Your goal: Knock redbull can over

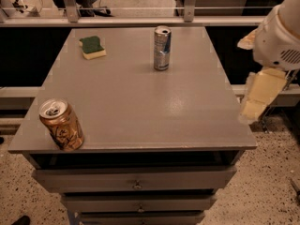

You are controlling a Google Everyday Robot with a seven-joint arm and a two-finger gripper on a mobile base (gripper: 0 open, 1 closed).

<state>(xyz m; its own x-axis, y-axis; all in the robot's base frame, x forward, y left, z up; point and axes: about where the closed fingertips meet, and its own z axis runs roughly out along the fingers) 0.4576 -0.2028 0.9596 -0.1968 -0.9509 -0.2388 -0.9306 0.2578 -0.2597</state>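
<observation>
- The redbull can (162,48) stands upright in the upper middle of the frame, towards the far edge of the tabletop (140,107). Its long axis is vertical and its silver top faces up, so it has not yet been knocked over.
- The pincer (255,100) hangs at the right edge of the frame, off the tabletop's right side, beneath the arm's bulky white housing. It touches nothing. It is released, not clenched.
- From the pincer the can lies up and to the left in the frame, well apart, with only bare tabletop between them.
- My guess is that the coming move is a reach inward over the right edge. A sideways push high on the can's body should then tip it, as so slim a can ought to topple easily.
- The orange-gold can (61,124) at the lower left corner and the green and yellow sponge (92,47) at the upper left are both well clear of that path.
</observation>
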